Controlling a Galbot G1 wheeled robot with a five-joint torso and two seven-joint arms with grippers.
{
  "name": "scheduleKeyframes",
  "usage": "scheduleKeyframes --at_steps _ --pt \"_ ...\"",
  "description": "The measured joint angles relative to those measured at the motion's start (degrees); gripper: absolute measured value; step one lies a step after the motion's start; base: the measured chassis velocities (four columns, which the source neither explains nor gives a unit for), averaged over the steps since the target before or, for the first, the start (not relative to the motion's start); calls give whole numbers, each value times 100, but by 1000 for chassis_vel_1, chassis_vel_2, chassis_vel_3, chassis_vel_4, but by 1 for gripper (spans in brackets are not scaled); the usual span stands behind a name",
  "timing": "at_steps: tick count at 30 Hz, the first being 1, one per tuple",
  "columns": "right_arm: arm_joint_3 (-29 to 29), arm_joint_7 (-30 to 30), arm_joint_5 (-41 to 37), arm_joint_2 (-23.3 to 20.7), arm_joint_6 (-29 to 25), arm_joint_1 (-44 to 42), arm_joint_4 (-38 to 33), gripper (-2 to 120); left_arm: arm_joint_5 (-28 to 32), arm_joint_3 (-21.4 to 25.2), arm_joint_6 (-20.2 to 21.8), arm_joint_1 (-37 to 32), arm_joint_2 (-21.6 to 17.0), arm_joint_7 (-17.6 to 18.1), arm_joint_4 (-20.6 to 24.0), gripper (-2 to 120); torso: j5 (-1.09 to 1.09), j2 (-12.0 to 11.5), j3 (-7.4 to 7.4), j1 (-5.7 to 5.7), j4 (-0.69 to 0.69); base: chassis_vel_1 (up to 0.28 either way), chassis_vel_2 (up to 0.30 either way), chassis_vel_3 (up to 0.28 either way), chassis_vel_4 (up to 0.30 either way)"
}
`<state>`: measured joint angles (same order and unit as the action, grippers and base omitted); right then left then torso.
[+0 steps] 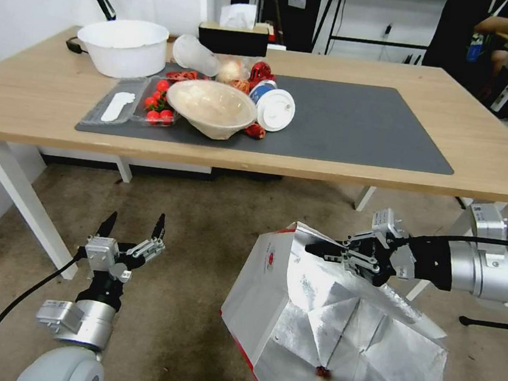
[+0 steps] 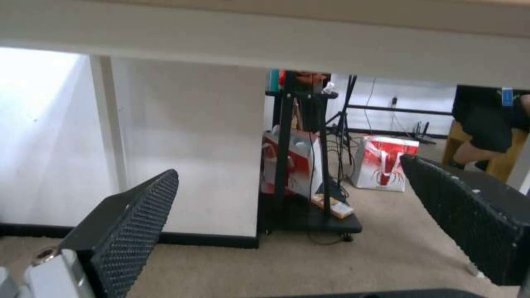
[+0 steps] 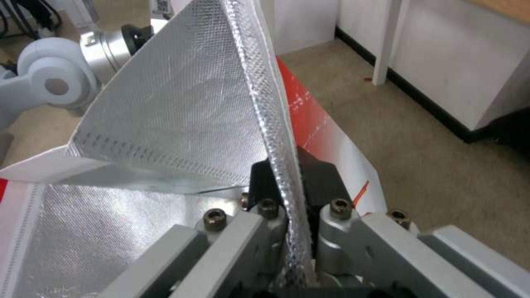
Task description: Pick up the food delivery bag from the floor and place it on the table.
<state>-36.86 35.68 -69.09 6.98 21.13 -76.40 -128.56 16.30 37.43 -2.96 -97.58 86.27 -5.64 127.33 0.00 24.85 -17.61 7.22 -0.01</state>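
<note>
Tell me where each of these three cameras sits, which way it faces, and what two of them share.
Head: looks forward and down at the table and floor, with both arms in it.
Left wrist: low, facing under the table between its open fingers.
Right wrist: at the right gripper pinching the food delivery bag.
Shared: head and right wrist show that grip.

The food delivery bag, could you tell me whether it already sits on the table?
No, the food delivery bag is below the table, over the carpet, its rim pinched by the right gripper.

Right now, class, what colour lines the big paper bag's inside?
Silver foil lining, clearest in the right wrist view.
</note>
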Motion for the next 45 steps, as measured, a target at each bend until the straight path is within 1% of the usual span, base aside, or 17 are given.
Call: scheduleKeyframes --at_steps 15,16,18,19,20,23,24,27,34,38,39,45 --pt "2 -6 8 29 0 -9 2 0 15 20 2 -16 -16 0 17 100 0 191 -120 70 0 0 0 0 0" --pt "3 -6 9 32 0 -11 1 0 16 22 2 -21 -16 0 26 100 0 248 -160 91 0 0 0 0 0" --pt "3 -7 9 32 0 -11 1 0 17 23 2 -24 -16 0 30 100 0 284 -185 102 0 0 0 0 0" --pt "3 -10 10 28 1 -10 0 0 18 27 1 -33 -17 0 37 100 0 352 -230 124 0 0 0 0 0" --pt "3 -10 10 28 1 -10 0 0 18 27 1 -33 -17 0 37 100 0 352 -230 124 0 0 0 0 0" --pt "3 -20 9 22 2 -8 4 0 21 40 -22 -62 -24 0 48 100 0 517 -336 184 0 0 0 0 0" --pt "3 -20 9 22 2 -8 4 0 21 40 -22 -62 -24 0 48 100 0 517 -336 184 0 0 0 0 0" --pt "3 -28 9 23 5 -10 4 0 25 43 -40 -78 -27 -2 69 100 0 638 -410 231 0 0 0 0 0" --pt "2 -36 6 23 6 -10 1 0 32 47 -46 -90 -30 -3 94 100 0 773 -492 282 0 0 0 0 0" --pt "1 -42 2 22 8 -12 -2 0 42 53 -48 -93 -34 -4 98 100 0 910 -574 337 0 0 0 0 0" --pt "1 -42 2 22 8 -12 -2 0 42 53 -48 -93 -34 -4 98 100 0 910 -574 337 0 0 0 0 0" --pt "1 -48 2 23 10 -14 -5 0 44 53 -54 -95 -29 -5 98 100 0 1080 -672 407 0 0 0 0 0"
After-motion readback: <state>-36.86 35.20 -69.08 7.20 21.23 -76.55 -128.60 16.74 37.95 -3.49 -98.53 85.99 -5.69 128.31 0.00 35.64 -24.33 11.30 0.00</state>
